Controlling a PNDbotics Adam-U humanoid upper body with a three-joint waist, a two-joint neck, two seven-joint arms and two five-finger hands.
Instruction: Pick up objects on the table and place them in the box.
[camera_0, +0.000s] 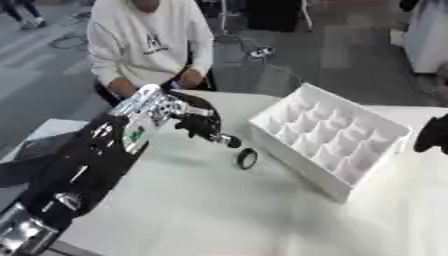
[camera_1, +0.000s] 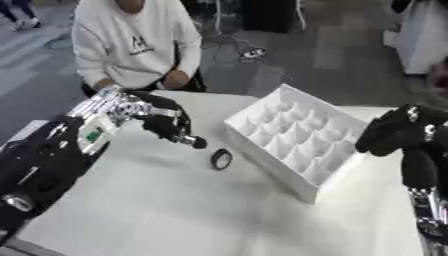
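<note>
The left robot hand (camera_0: 197, 124) reaches in from the left over the white worktop (camera_0: 192, 210), holding nothing, one black-tipped finger poking out toward the right. Just beside that fingertip, a small black ring (camera_0: 248, 159) stands on edge on the worktop, apart from the hand. Further right sits the white box (camera_0: 328, 137), divided into many small compartments, set askew. At the far right the right robot hand (camera_1: 394, 132) hovers above the box's right edge, fingers curled downward, holding nothing visible.
</note>
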